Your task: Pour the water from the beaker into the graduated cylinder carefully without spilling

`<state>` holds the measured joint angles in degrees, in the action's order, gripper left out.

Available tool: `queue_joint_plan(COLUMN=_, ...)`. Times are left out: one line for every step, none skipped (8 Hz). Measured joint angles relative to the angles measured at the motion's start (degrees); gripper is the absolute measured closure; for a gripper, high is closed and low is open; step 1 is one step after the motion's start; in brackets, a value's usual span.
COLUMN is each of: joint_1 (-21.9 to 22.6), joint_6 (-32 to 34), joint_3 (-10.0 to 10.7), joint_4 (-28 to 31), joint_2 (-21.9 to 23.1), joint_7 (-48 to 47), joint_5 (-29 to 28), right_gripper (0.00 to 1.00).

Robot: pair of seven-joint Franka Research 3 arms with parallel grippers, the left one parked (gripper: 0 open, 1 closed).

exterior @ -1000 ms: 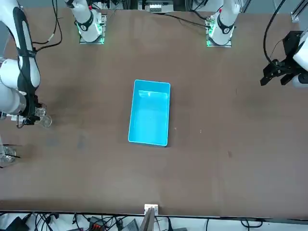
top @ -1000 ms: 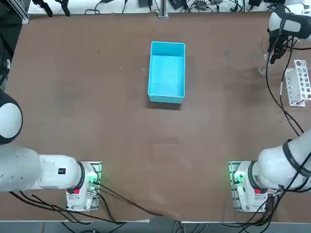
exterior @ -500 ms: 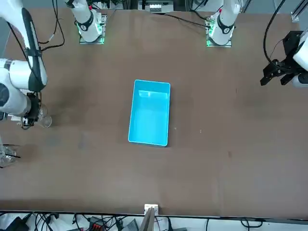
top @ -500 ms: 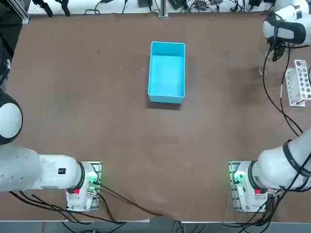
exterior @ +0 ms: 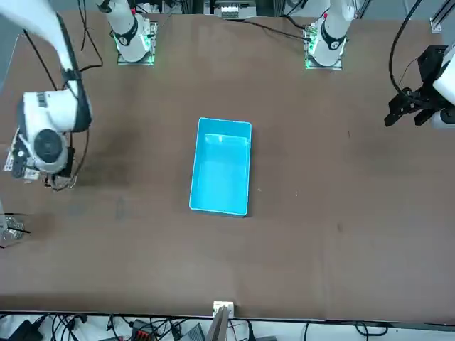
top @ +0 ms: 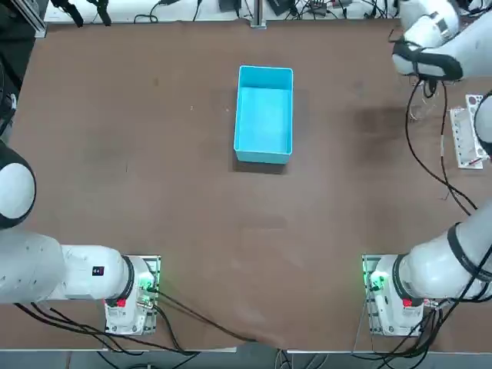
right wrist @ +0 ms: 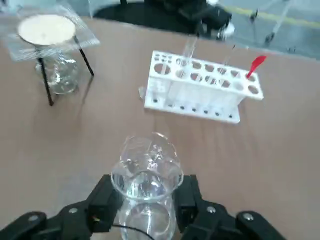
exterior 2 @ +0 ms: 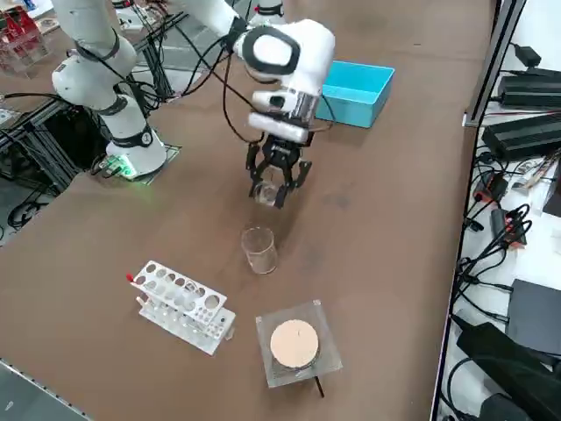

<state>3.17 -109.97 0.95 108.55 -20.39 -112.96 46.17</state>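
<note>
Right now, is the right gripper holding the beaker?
Yes, the right gripper is shut on the beaker, its black fingers pressed against both sides of the clear glass.

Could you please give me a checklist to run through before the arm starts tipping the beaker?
1. Grip: right gripper is shut on the beaker. Ok.
2. Beaker is upright in the gripper. Ok.
3. Water level in the beaker: cannot tell.
4. The receiving clear vessel stands upright on the table. Ok.
5. Beaker rim over that vessel's mouth: not ok. The beaker is beside it and apart.
6. The white rack is clear of the pour spot. Ok.
</note>
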Motion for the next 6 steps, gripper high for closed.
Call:
queue_joint_plan(joint_1=3.8, joint_6=3.6, joint_3=-0.1, joint_4=-0.4, joint_2=-0.6, joint_7=-3.4, joint_5=1.3, right_gripper=0.39)
queue_joint_plan(joint_1=7.4, joint_6=7.3, joint_3=-0.1, joint_4=-1.8, joint_2=-2.0, joint_7=-6.6, joint_5=2.0, right_gripper=0.39)
queue_joint_plan(joint_1=11.1, joint_6=11.3, joint_3=-0.2, joint_4=-4.1, joint_2=-4.7, joint_7=-9.5, joint_5=3.0, right_gripper=0.39)
queue_joint_plan(joint_1=14.4, joint_6=15.1, joint_3=-0.1, joint_4=-7.0, joint_2=-8.3, joint_7=-12.3, joint_5=3.8, right_gripper=0.39)
queue_joint_plan(joint_1=17.1, joint_6=17.3, joint_3=-0.1, joint_4=-10.3, joint_2=-12.4, joint_7=-14.9, joint_5=5.0, right_gripper=0.39)
queue_joint_plan(joint_1=19.4, joint_6=18.9, joint_3=-0.1, joint_4=-13.4, joint_2=-16.5, joint_7=-17.1, joint_5=6.9, right_gripper=0.39)
